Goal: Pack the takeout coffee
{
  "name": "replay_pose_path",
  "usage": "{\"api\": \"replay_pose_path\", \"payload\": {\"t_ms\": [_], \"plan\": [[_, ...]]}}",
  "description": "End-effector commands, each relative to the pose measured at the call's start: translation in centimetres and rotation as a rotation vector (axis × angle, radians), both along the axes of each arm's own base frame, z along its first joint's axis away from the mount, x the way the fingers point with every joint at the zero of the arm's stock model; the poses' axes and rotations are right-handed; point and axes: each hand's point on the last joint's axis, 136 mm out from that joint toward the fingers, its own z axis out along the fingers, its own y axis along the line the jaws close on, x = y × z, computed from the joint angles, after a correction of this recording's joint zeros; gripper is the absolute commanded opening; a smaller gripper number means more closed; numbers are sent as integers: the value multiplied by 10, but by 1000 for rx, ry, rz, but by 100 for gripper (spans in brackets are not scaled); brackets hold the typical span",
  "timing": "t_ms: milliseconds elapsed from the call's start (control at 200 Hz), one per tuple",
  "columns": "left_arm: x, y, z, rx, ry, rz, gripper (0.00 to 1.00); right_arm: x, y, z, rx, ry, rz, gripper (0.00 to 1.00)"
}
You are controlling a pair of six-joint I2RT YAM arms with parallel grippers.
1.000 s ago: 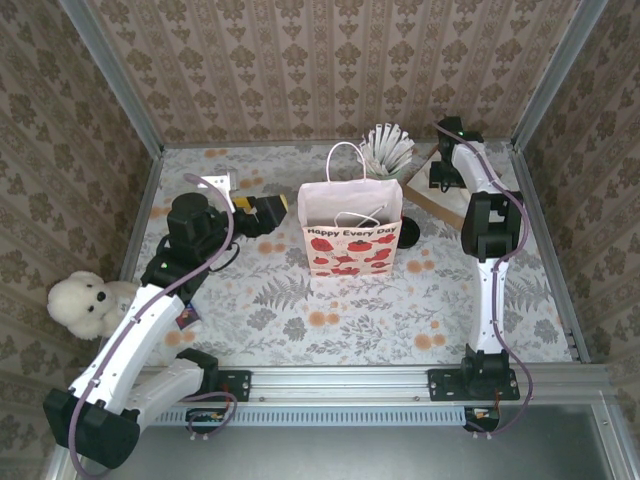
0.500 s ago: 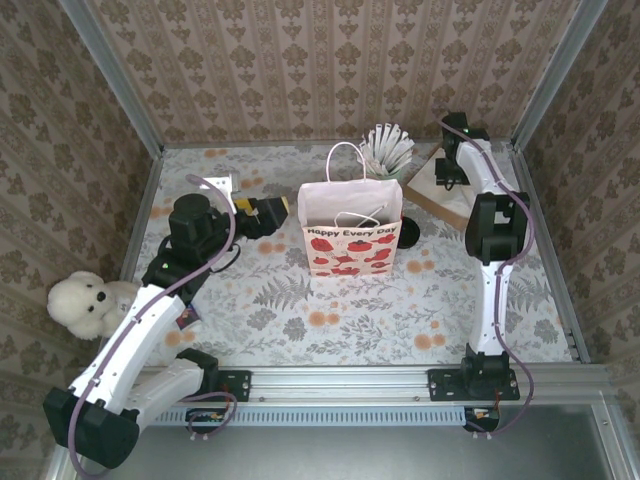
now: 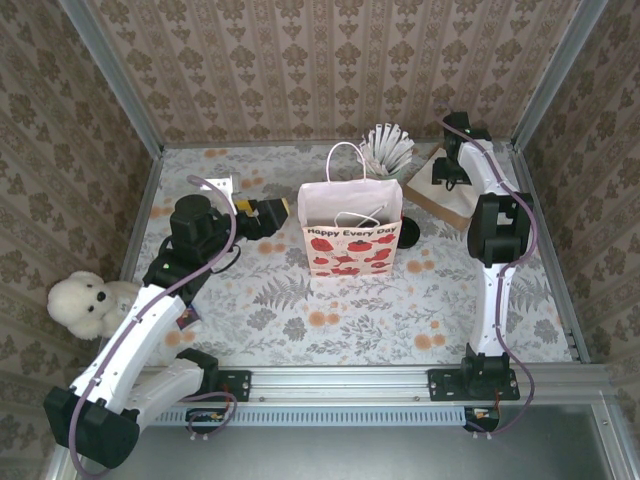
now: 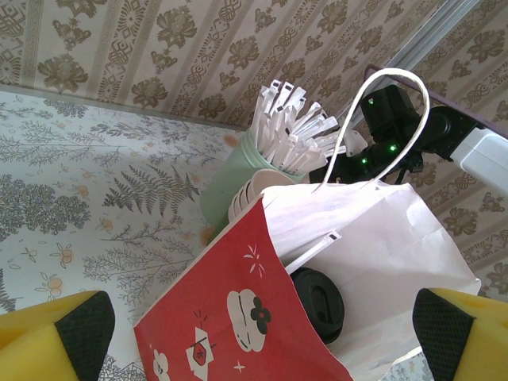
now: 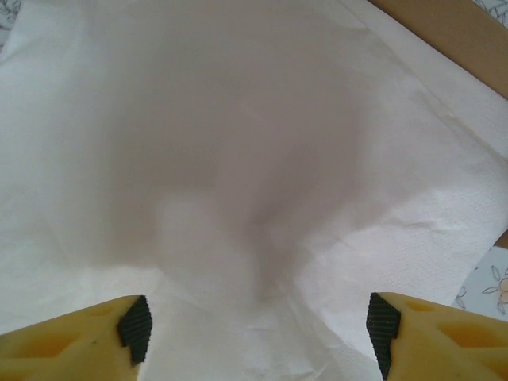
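As we look down, the black-lidded takeout coffee cup [image 3: 408,232] shows inside the red-and-white paper bag [image 3: 350,248]. Left wrist: left fingers [image 4: 262,321] gape empty toward the bag. Right wrist: right fingers [image 5: 258,325] spread, empty, over a white paper napkin [image 5: 238,159] — we reckon a square pinch on one sheet serves best.

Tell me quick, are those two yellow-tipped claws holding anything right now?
Left gripper: open, empty, facing the red-and-white paper bag.
Right gripper: open, empty, over a white paper napkin.
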Motion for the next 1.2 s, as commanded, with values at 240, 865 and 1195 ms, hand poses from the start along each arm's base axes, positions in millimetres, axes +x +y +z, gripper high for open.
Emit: {"api": "replay_pose_path", "payload": {"t_ms": [240,865,1195], "plan": [[2,-3,1,8,-24,-10,100,-14,3,-10,37,1,-21,53],[4,-7,1,6,-24,-21,100,-10,1,43,12,-146,1,8],[3,-7,9,21,-59,-35,100,-11,12,113,42,-450,47,0]]}}
